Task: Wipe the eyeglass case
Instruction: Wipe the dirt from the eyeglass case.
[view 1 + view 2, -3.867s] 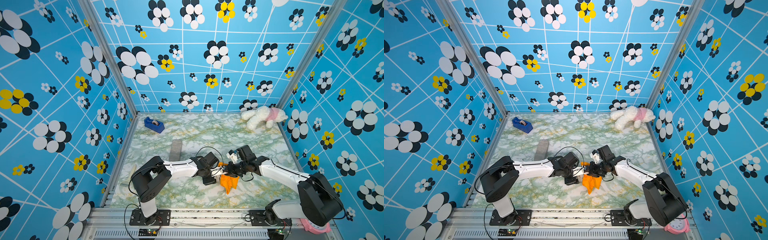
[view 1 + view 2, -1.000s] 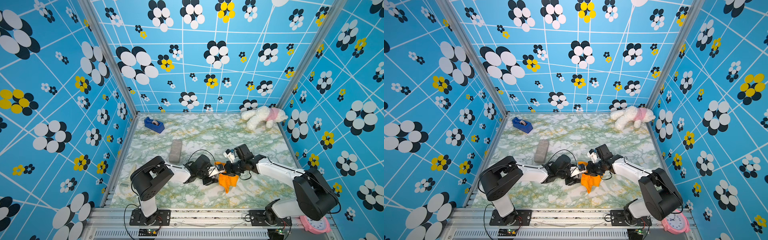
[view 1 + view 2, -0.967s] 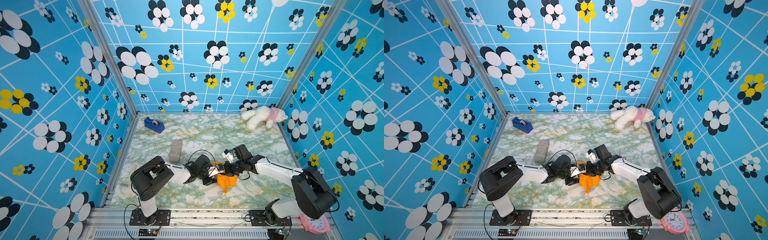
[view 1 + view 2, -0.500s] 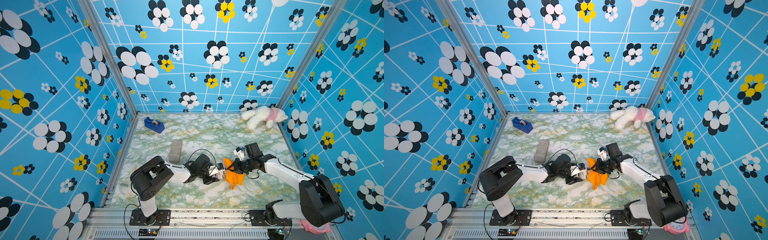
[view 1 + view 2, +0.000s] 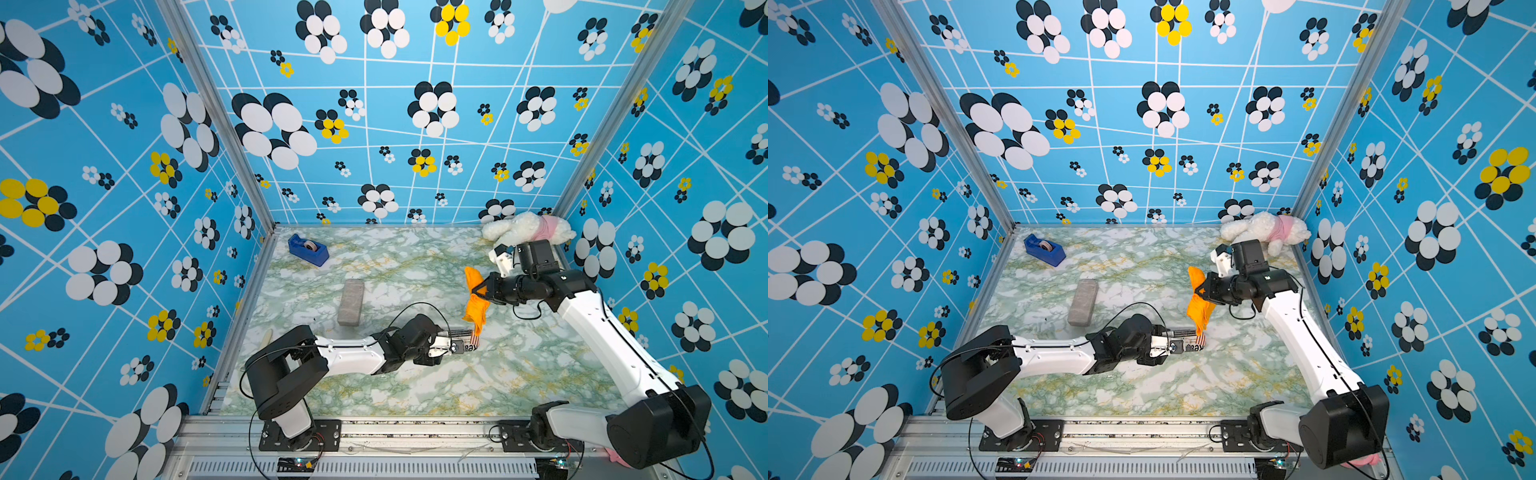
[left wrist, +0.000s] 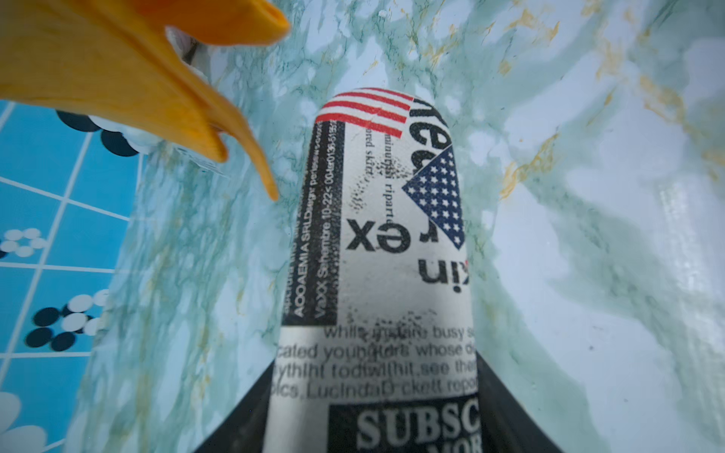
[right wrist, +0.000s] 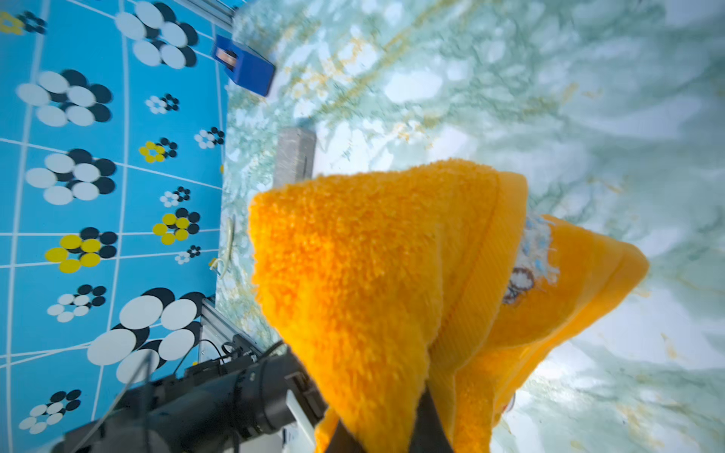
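**Q:** Where is the eyeglass case?

**A:** Near the middle of the marble-patterned surface, lying level with its free end toward the robot's right. In the left wrist view the eyeglass case shows a newsprint cover with a stars-and-stripes patch at that end.

**Q:** Who has it?

**A:** The left fingers are clamped on its near end, one dark finger on each side. Whether it rests on the surface or hangs just above cannot be told.

**Q:** And the cloth?

**A:** An orange cloth is pinched at its middle by the right fingers, which are closed tight on the fabric. It hangs bunched above the surface, its lowest corner just beside the case's free end. Contact cannot be made out.

**Q:** What else is in view?

**A:** A grey block lies behind the left arm. A blue tape dispenser sits at the far left corner. A white plush toy in pink lies at the far right corner, behind the right arm.
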